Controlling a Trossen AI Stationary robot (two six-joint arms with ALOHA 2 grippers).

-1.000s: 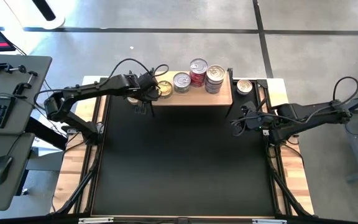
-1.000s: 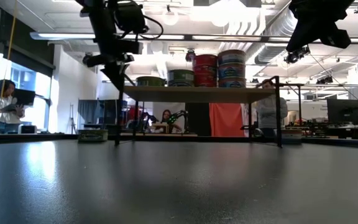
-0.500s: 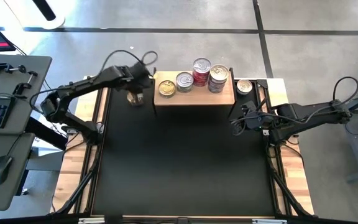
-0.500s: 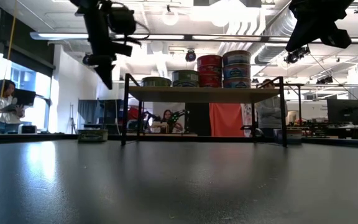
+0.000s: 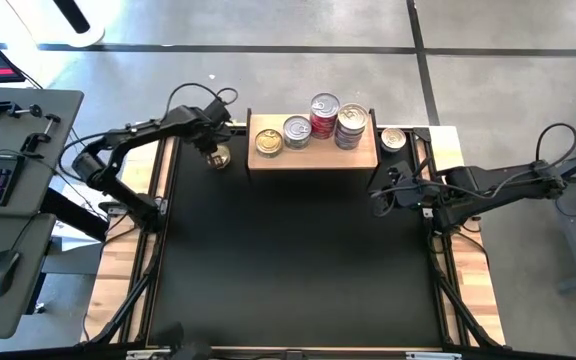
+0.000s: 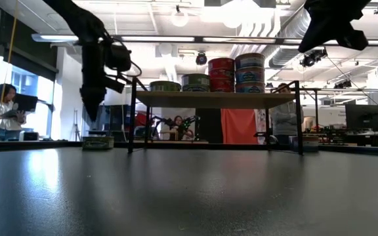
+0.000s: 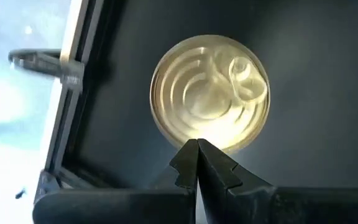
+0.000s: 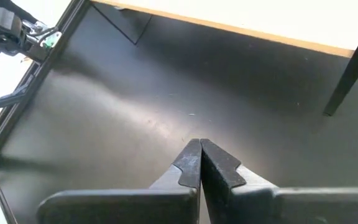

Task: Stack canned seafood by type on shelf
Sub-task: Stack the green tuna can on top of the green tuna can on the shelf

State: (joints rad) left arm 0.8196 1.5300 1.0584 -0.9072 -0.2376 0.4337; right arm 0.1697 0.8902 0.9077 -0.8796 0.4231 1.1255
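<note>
I hold my left gripper (image 7: 197,144), fingers pressed together and empty, above the gold-lidded round tin (image 7: 210,93) lying just left of the light-brown wooden shelf (image 5: 313,158). This looks like the pickup step: next I must open the fingers and descend around it. My right gripper (image 8: 200,144) waits closed right of the shelf.

In the high view, we see the left gripper (image 5: 211,148) partly covering the tin (image 5: 217,157) beside the shelf (image 5: 313,155). The labels on the shelved tins (image 6: 209,76) are too small to read. In the low view, the picture's top edge cuts off the right arm (image 6: 333,23).
</note>
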